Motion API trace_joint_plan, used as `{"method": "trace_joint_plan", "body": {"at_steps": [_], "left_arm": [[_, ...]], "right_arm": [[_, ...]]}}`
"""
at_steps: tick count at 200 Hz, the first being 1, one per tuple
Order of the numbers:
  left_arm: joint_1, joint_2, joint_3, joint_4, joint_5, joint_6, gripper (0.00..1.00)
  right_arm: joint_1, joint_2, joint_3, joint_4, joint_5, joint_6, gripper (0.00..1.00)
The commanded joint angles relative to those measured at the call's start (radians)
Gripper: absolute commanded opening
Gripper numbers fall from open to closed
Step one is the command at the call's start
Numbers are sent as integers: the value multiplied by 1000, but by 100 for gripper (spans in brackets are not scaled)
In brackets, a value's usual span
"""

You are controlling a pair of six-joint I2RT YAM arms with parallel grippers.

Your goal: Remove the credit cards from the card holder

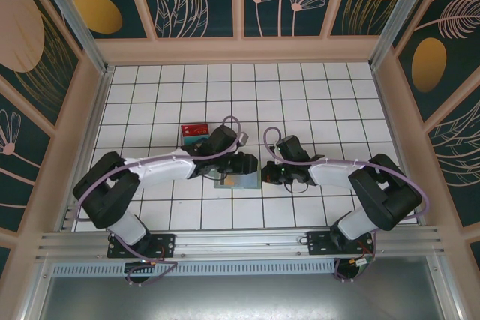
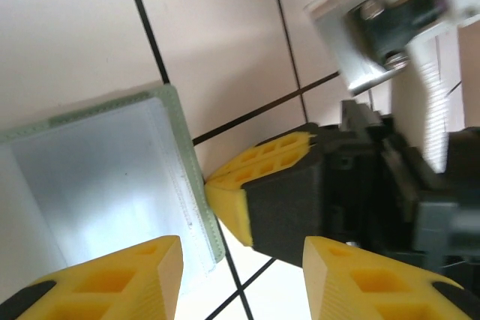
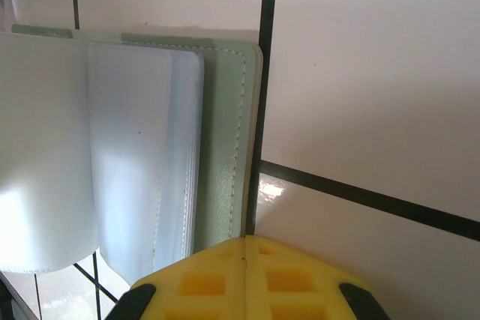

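Note:
The card holder (image 1: pixel 237 180) lies open on the tiles between both arms. It has a grey-green edge (image 3: pixel 225 148) and a light blue inside (image 2: pixel 97 177). My left gripper (image 2: pixel 240 282) hovers open over its corner, one finger (image 2: pixel 127 279) above the blue lining and the other beyond the edge. My right gripper (image 3: pixel 244 275) is shut, and its joined yellow tips (image 2: pixel 240 189) touch the holder's stitched edge. No credit cards show in the blue pockets. Red and teal cards (image 1: pixel 196 133) lie together behind the left gripper (image 1: pixel 241 164).
White tiled floor (image 1: pixel 300 95) with dark grout stretches to the back and the sides. Wooden walls enclose it on three sides. The right arm's black body (image 2: pixel 390 185) sits close in front of the left gripper.

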Motion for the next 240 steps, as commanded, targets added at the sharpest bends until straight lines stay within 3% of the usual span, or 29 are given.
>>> {"method": "trace_joint_plan", "body": {"at_steps": [1,44,76,186,240], "left_arm": [[-2,-84,17,-54,-89,23,47],[55,-187,-43,-190,-266,29,45],[122,-188,-135,-217,-252,36,45],[121,-107,-203,-85,-120,14,43],[121,-75,-199,-99,-122,20,43]], "right_arm": [[2,33,-9,-6,20,-6,0],[2,37,-6,-6,14,-7,0],[2,40,-3,-5,11,-6,0],[2,36,-13,-2,11,0,0],[2,39,-13,3,7,2,0]]}}
